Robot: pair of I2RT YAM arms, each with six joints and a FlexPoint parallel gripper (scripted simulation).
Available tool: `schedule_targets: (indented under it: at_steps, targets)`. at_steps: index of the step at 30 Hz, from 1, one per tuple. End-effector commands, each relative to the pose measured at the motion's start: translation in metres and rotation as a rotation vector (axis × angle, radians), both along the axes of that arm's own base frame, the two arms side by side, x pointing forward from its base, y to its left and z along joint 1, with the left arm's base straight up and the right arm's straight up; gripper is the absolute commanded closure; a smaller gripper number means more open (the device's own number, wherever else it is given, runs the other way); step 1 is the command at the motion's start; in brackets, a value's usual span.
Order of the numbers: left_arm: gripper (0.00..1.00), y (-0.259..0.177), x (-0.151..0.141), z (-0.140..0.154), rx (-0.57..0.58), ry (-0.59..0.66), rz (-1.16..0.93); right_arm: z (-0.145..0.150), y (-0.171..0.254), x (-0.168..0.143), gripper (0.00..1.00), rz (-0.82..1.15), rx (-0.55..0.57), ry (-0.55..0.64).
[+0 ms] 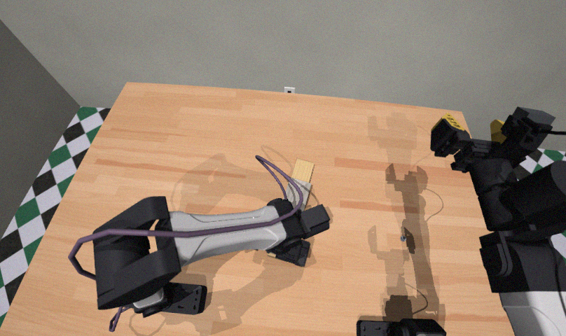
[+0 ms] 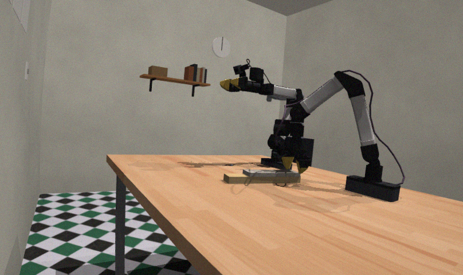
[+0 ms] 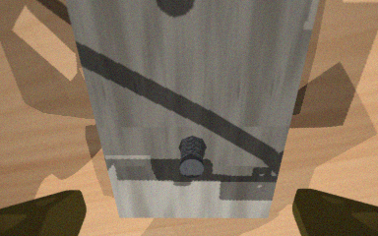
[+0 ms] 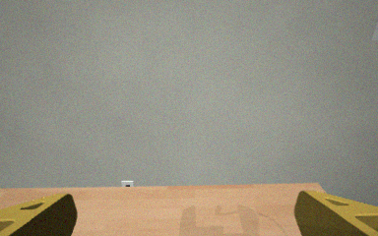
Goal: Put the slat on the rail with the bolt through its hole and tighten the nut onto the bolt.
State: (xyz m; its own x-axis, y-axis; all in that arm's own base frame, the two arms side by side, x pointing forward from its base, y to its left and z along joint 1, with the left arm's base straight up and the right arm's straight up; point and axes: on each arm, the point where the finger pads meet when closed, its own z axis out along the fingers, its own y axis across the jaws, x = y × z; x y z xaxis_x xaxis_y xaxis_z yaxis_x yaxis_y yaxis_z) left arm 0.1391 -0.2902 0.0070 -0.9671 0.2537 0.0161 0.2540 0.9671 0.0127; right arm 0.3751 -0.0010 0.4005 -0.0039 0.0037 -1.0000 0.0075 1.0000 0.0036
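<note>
Currently, my left gripper (image 1: 289,252) (image 2: 295,165) (image 3: 188,199) is open and unloaded. It points down at the robot-side end of the slat (image 1: 300,189) (image 2: 267,172) (image 3: 186,88), one finger beyond each long side in the wrist view. Between those sides the bolt (image 3: 192,157) projects upward through the slat; no nut is seen on it. The slat rests on the rail (image 1: 303,169) (image 2: 230,178), so I judge the placement step complete and fastening outstanding.

Slat long axis: from the robot-side edge of the tabletop (image 1: 219,124) (image 2: 329,231) (image 4: 127,202) toward the wall-side edge, skewed slightly toward the wall-side right corner.

The nut (image 1: 403,238) (image 2: 230,164), a small bluish part, lies on the tabletop to the right of the left gripper, well apart from it, in the direction of the right edge. It sits between the rail and the right edge. Its bore orientation is too small to resolve.

My right gripper (image 1: 473,124) (image 2: 227,84) (image 4: 186,203) is open, holds nothing, and is raised near the wall-side right corner, facing the wall. From it, the nut lies lower, leftward and back toward the robot-side edge. The right arm is based nearer the nut and appears better placed for pickup.

Recommended next: withdraw the left gripper vertically, avoiding slat displacement. Caution: a tilted nut may cross-thread, leaving the slat loosely clamped.
</note>
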Motion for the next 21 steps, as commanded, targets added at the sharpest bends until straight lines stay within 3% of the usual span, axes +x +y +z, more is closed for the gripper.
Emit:
schedule_targets:
  at_steps: [1, 15, 21]
  targets:
    - [0.00, -0.007, 0.004, 0.034, -0.035, -0.022, 0.002, 0.006, 0.001, -0.001, 0.00, 0.007, -0.004, -0.015]
    - [0.00, -0.006, 0.004, 0.038, -0.022, -0.021, 0.003, 0.006, 0.001, -0.001, 0.00, 0.007, -0.004, -0.015]
    - [0.00, -0.007, 0.036, 0.050, -0.125, -0.081, 0.016, 0.006, 0.001, -0.001, 0.00, 0.007, -0.004, -0.015]
